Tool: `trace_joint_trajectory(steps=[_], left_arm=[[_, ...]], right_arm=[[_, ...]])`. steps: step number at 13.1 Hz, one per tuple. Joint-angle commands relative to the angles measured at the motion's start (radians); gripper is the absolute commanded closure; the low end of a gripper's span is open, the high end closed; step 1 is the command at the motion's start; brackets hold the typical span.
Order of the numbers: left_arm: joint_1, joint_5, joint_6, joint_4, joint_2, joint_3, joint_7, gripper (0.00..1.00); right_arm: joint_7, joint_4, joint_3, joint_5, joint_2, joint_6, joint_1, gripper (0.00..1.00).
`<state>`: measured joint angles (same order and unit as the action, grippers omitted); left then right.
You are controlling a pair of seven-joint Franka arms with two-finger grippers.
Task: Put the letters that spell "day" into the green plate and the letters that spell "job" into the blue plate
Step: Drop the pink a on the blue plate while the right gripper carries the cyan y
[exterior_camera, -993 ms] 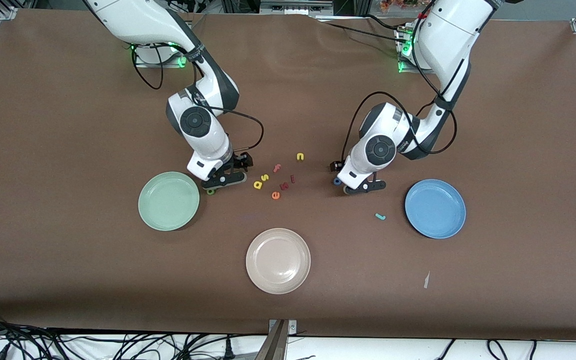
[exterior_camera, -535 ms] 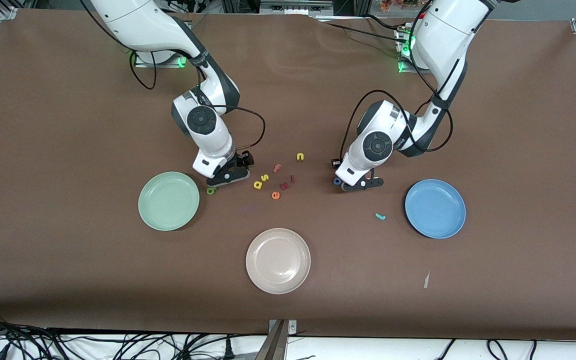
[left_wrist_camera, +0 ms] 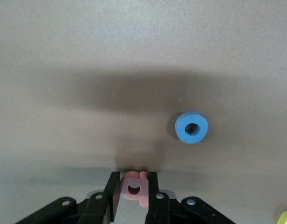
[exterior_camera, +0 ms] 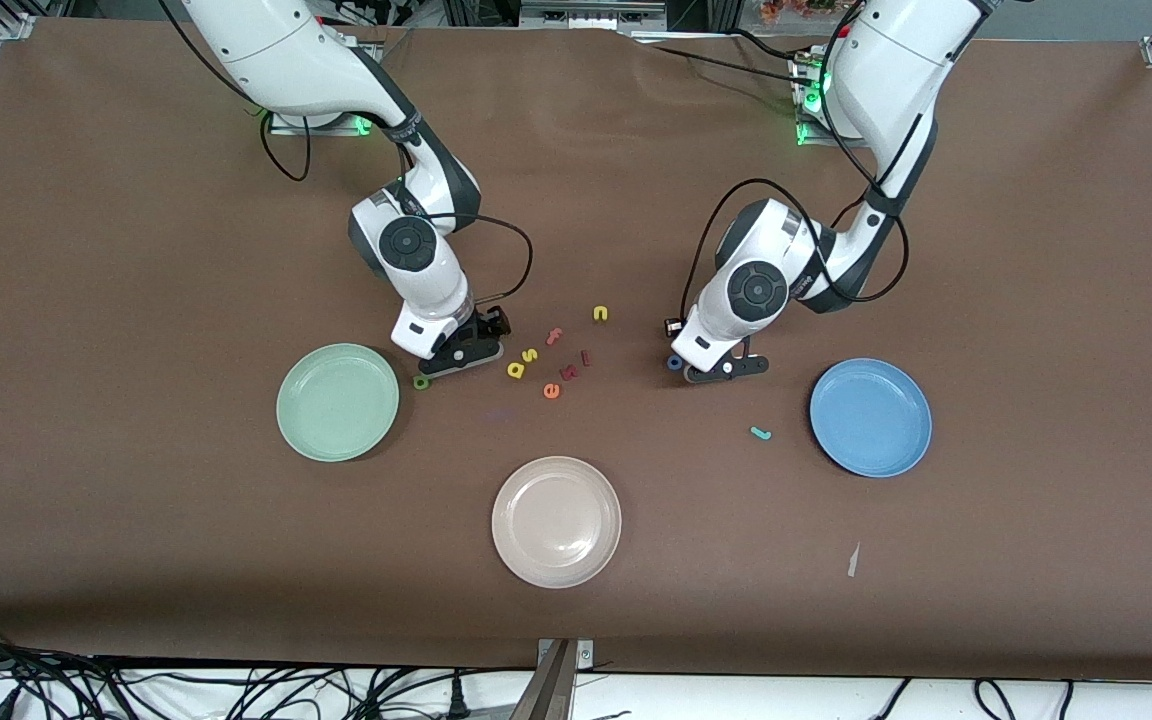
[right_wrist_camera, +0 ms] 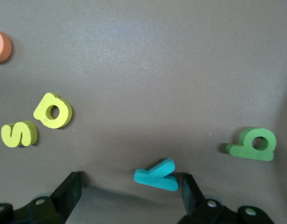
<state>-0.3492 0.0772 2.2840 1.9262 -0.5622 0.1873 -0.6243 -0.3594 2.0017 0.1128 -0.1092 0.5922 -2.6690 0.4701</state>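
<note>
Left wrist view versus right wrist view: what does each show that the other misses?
Only the left wrist view shows the blue o on the table and the pink b clamped between the left gripper's fingers. Only the right wrist view shows the teal y lying between the right gripper's open fingers, plus the green d, yellow a, yellow s and an orange letter at the edge. Both share the brown table.
</note>
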Motion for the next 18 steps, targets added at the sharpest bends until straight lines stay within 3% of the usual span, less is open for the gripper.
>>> trace_joint_trajectory(steps=[1, 3, 5, 9, 13, 16, 17, 18], left_arm=[[0.009, -0.109, -0.15, -0.016, 0.102, -0.011, 0.005, 0.94], [0.038, -0.224, -0.239, -0.079, 0.108, -0.011, 0.05, 0.94], [0.08, -0.246, -0.274, -0.134, 0.104, -0.012, 0.202, 0.92], [0.235, -0.287, -0.27, -0.223, 0.059, -0.012, 0.573, 0.9], [0.323, -0.339, -0.201, -0.268, -0.05, -0.012, 0.704, 0.9], [0.358, -0.35, -0.166, -0.262, -0.103, -0.011, 0.742, 0.85], [0.358, -0.343, -0.164, -0.259, -0.108, -0.011, 0.741, 0.69], [0.358, -0.341, -0.166, -0.26, -0.11, -0.011, 0.741, 0.45]], right_arm=[[-0.018, 0.006, 0.002, -0.023, -0.002, -0.019, 0.001, 0.26], [-0.016, 0.006, 0.001, -0.023, -0.003, -0.019, -0.001, 0.35], [-0.018, 0.006, 0.001, -0.023, -0.003, -0.017, -0.001, 0.43], [-0.019, 0.006, 0.001, -0.02, -0.005, -0.017, -0.001, 0.54], [-0.019, 0.005, 0.001, -0.017, -0.006, -0.016, -0.001, 0.69], [-0.018, 0.005, -0.001, -0.017, -0.012, -0.012, -0.001, 0.72], [-0.019, 0.005, -0.001, -0.017, -0.014, -0.012, -0.001, 0.72], [-0.019, 0.005, -0.001, -0.015, -0.014, -0.012, -0.001, 0.76]])
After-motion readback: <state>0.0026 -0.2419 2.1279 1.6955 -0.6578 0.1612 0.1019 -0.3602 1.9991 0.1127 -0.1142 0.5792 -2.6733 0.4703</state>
